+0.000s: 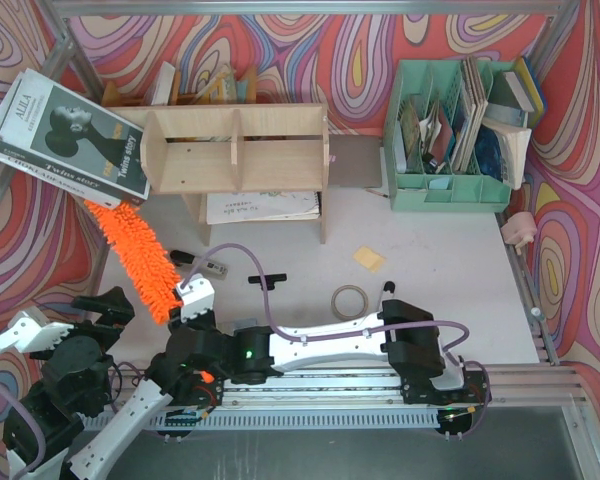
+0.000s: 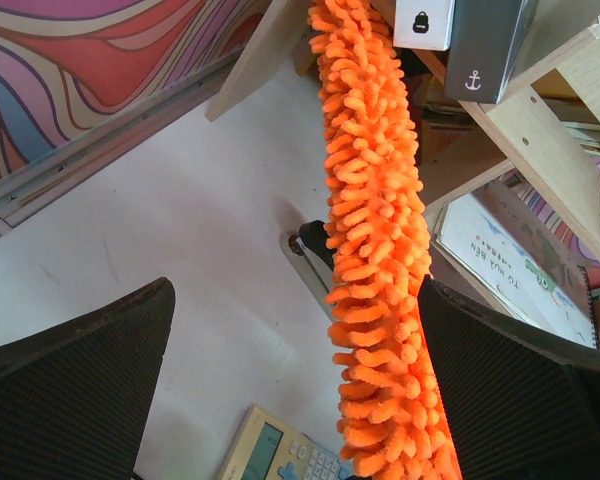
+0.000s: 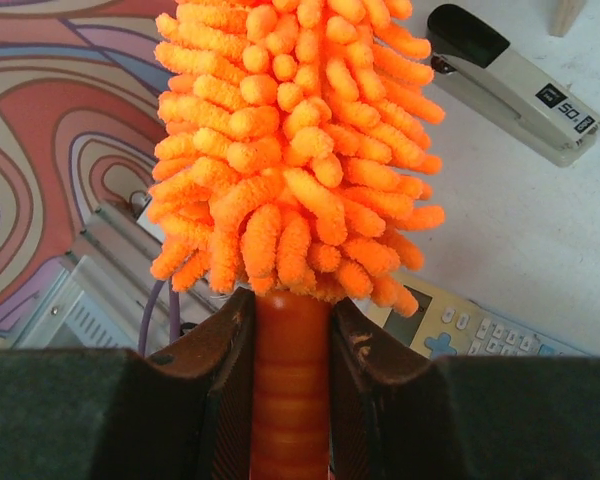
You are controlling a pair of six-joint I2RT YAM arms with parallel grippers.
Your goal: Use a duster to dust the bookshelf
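The fluffy bright-orange duster slants over the worktop, its tip near the left end of the bookshelf. The right pincer pinches its ribbed orange handle; the left pincer gapes wide.

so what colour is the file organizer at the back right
Mint green. The file organizer shows best in the top external view.

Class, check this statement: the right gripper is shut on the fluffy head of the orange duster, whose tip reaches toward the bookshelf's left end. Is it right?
Not quite. The right gripper is shut on the ribbed orange handle of the duster, just below the fluffy head, as the right wrist view shows. The rest stands: its tip reaches toward the left end of the bookshelf.
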